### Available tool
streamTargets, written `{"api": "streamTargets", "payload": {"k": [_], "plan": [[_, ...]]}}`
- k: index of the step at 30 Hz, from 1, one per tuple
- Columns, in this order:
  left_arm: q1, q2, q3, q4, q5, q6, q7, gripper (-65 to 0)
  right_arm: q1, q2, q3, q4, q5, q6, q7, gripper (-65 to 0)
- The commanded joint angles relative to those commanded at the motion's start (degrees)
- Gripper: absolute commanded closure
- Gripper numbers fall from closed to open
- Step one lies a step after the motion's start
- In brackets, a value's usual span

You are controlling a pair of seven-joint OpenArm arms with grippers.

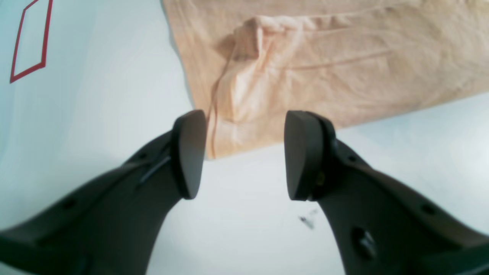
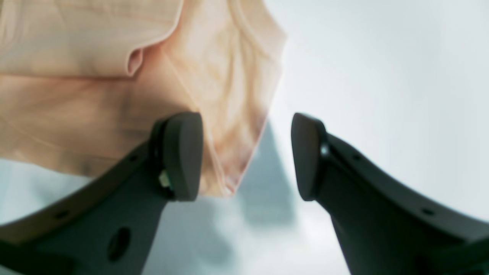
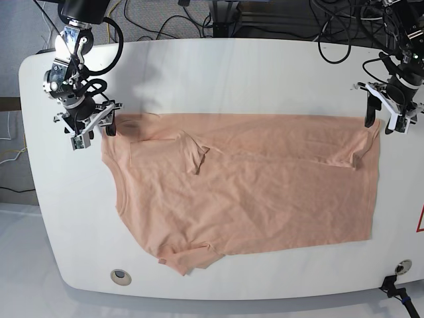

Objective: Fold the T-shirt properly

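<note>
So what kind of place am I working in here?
Probably a robotics lab bench, not a home: a bare white table with cable grommets, loose cables behind it, and red tape marks on the surface. Only the T-shirt lies on it.

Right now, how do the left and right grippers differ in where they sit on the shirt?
The left gripper sits at the shirt's hem corner, at the base view's right; the right gripper sits at the shoulder end, at that view's left. In the wrist views, the left's fingers frame a flat corner lying on the table; the right's frame a fold of cloth. Both are open, holding nothing.
</note>
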Motion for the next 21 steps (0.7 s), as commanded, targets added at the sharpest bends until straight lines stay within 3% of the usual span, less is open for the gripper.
{"api": "streamTargets", "payload": {"k": [6,10,16,18,21], "plan": [[-0.2,0.0,0.0,0.0,0.0,0.0,0.0,-30.7,-1.1,-2.1,0.5,-1.3,0.1,0.44,0.0,-35.1],[-0.2,0.0,0.0,0.0,0.0,0.0,0.1,-30.7,-1.1,-4.4,0.7,-1.3,0.0,2.90,0.0,-35.0],[-0.2,-0.1,0.0,-0.1,0.1,0.0,0.1,-30.7,-1.3,-4.4,0.7,-1.3,0.0,3.16,0.0,-33.1],[-0.2,-0.1,0.0,-1.5,0.0,0.0,0.1,-30.7,-1.3,-4.4,0.7,-1.3,-0.1,3.16,0.0,-25.4],[-2.7,-0.2,-0.3,-6.0,-0.2,0.0,0.2,-30.7,-1.2,-4.4,0.7,-1.3,-0.1,2.99,0.0,-8.7]]}}
